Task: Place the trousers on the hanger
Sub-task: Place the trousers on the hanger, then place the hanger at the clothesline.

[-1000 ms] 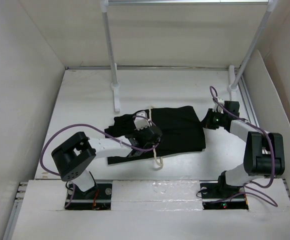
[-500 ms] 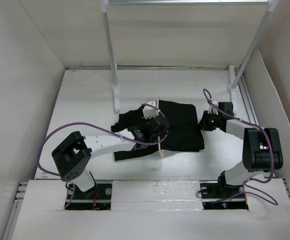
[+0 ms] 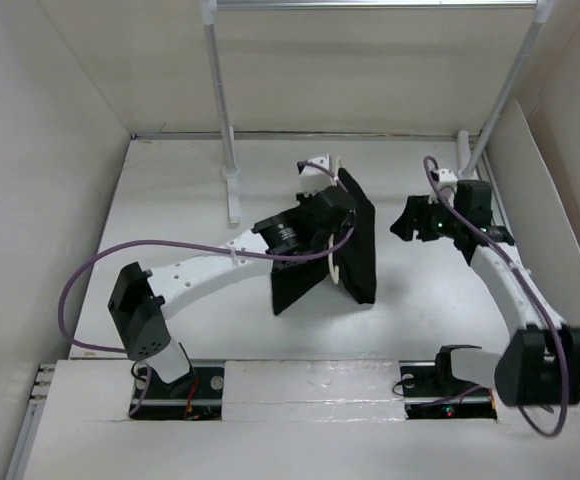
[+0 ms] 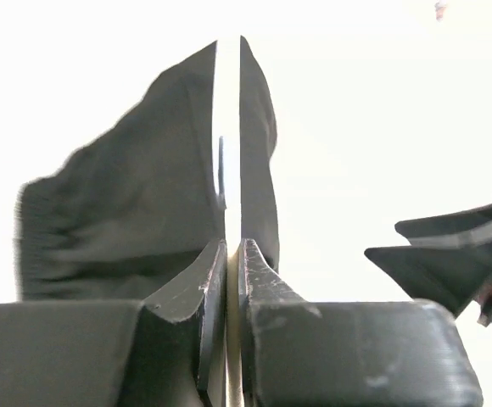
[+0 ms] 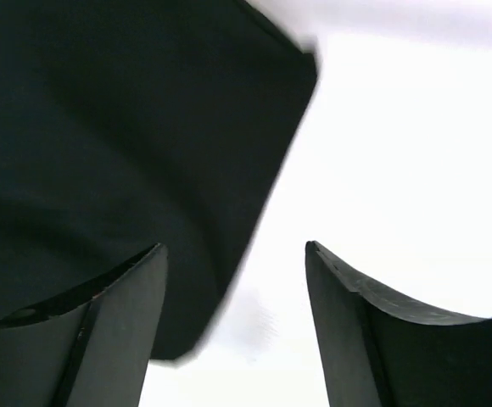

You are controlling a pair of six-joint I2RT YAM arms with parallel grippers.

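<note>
With the left jaws clamped on the hanger [image 4: 228, 127], the trousers [image 3: 358, 250] now hang lifted off the table [image 3: 170, 220], and the right jaws have just opened, letting go.

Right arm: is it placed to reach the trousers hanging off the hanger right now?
Likely yes. The right gripper, jaws open, sits beside the trousers draped over the hanger, with nothing between them. Its wrist view shows black cloth just ahead.

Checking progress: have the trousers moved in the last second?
Yes. The trousers, flat before, now hang upright and have shifted toward the back wall, their top level with the left rack pole's foot.
</note>
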